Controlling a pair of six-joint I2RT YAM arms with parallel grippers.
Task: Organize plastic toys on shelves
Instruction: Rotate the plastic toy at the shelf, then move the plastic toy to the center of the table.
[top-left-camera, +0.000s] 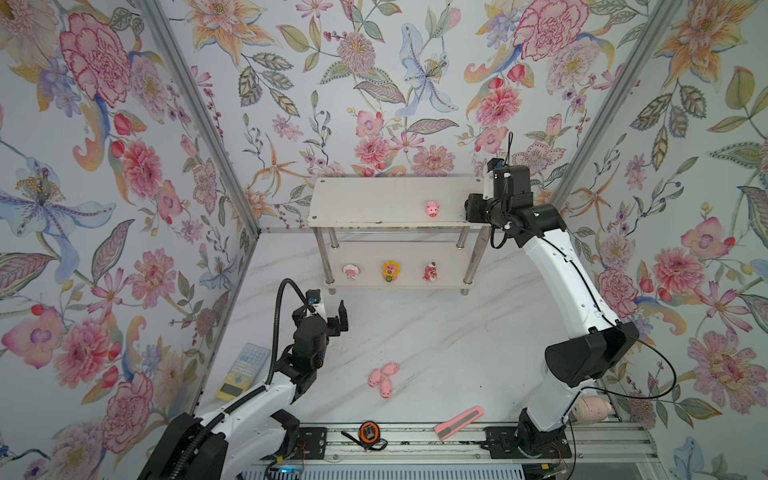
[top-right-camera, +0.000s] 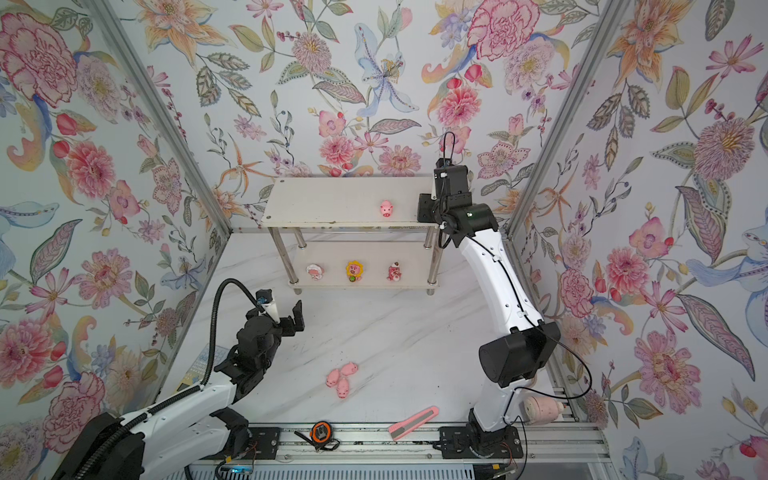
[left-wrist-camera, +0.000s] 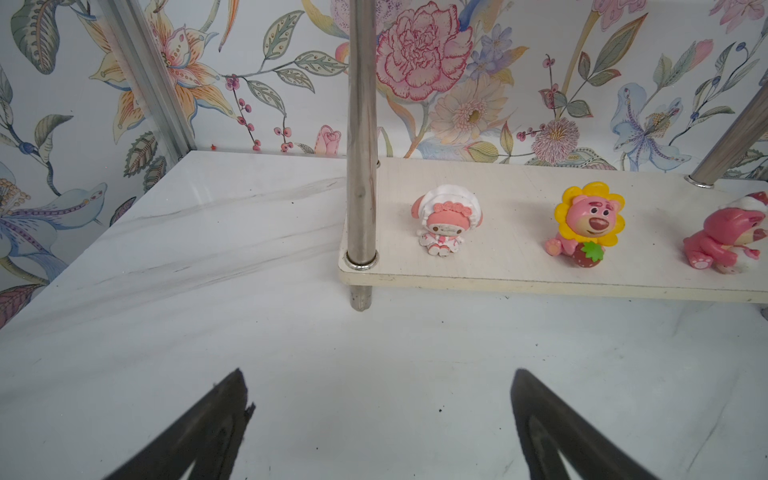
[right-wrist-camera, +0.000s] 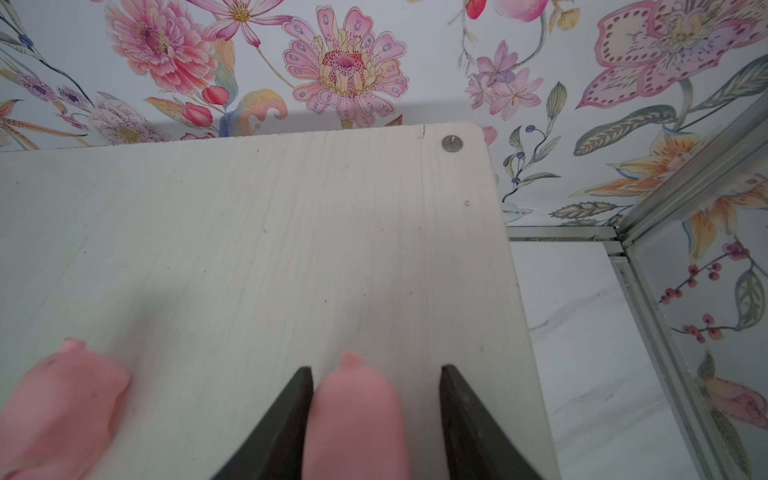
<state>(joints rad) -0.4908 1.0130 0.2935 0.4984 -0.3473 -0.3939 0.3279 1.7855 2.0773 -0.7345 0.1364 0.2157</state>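
The shelves (top-left-camera: 374, 199) stand at the back of the table. One pink pig (top-left-camera: 432, 208) sits on the top board. A second pig (right-wrist-camera: 357, 419) lies on that board between the fingers of my open right gripper (right-wrist-camera: 376, 369), touching one finger, with a gap to the other. Beside it is the first pig (right-wrist-camera: 62, 399). On the lower board stand the whitish figurine (left-wrist-camera: 446, 220), the yellow-flower one (left-wrist-camera: 588, 224) and the red-pink one (left-wrist-camera: 725, 241). Three pigs (top-left-camera: 384, 379) lie clustered on the table. My left gripper (left-wrist-camera: 379, 370) hovers open and holds nothing, in front of the rack's left leg.
An orange-black tape measure (top-left-camera: 369, 433) and a flat pink-and-grey bar (top-left-camera: 459, 422) lie at the front edge. A blue-yellow keypad device (top-left-camera: 245, 370) leans at the left wall. A pinkish roll (top-left-camera: 592, 409) sits behind the right arm's base. A chrome leg (left-wrist-camera: 361, 166) stands ahead of the left gripper.
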